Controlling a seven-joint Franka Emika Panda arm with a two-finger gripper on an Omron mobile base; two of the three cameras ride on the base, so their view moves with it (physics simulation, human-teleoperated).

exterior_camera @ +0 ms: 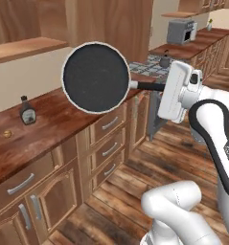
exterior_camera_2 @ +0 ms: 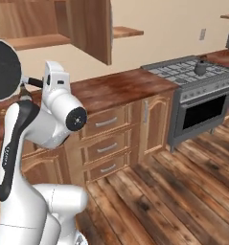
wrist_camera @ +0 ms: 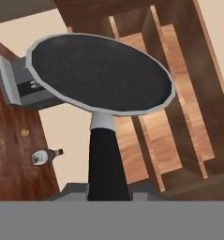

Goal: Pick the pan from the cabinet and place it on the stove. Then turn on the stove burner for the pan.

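My gripper is shut on the thin black handle of the pan. It holds the pan in the air above the wooden counter, tipped so its dark inside faces the left base camera. In the hand view the pan stretches away from the gripper, with the open cabinet behind it. From the right base view the pan sits at the far left, beside the gripper. The cabinet hangs above the counter with its door open. The stove stands well to the right along the counter.
A grey kettle stands on the stove's grates. A small dark bottle and a small golden knob-like item rest on the counter under the pan's left side. A grey appliance stands on the far counter. Drawers line the counter front.
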